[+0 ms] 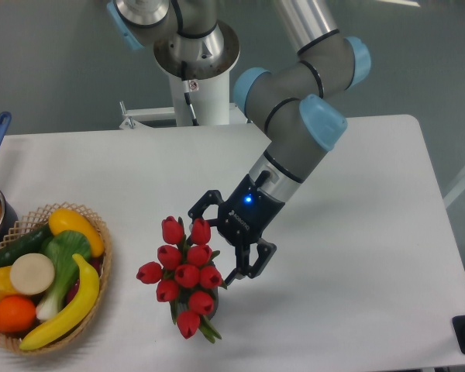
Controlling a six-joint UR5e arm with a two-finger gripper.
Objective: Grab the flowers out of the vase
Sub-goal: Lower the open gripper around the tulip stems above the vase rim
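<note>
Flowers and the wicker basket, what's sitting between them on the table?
Nothing: the camera shows only bare white table between the flowers and the basket.

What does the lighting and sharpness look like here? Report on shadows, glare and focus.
Fixed camera: soft, even light, with only faint shadows on the white table. No harsh glare; mild sheen on the arm's grey shells. The flowers, pincer and wicker basket are reasonably sharp, with slight softness overall. A blue light glows on the wrist.

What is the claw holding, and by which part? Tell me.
Nothing. The claw is open beside the flowers, its fingers not closed on any bud or stem.
</note>
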